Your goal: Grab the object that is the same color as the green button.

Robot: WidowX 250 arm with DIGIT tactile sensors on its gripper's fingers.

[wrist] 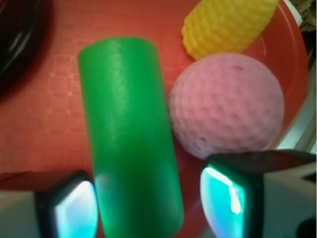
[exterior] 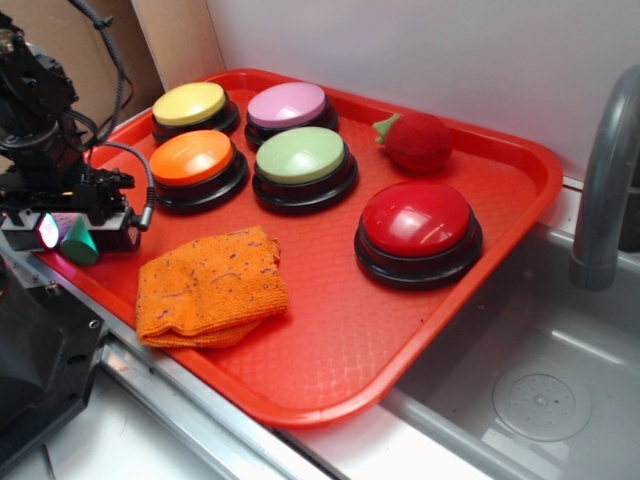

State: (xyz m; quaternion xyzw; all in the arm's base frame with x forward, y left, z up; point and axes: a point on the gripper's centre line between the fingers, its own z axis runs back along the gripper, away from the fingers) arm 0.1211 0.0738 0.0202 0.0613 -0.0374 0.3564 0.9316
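Claw (wrist: 143, 208) hangs open at the tray's (exterior: 330, 360) nine-o'clock edge, its pads (wrist: 74, 210) either side of the cylinder's (wrist: 129, 134) near end, gripping nothing. Red button (exterior: 417, 232) sits at three o'clock, green button (exterior: 302, 165) toward twelve. Pink ball (wrist: 227, 104) touches the cylinder's right side; corn (wrist: 225, 25) lies beyond it.

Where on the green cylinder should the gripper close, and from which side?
Across its round sides, near the lower end, coming straight down from above. The green cylinder lies flat on the red tray, already between the open gripper fingers. The pink ball crowds its right side higher up, so staying low probably avoids it.
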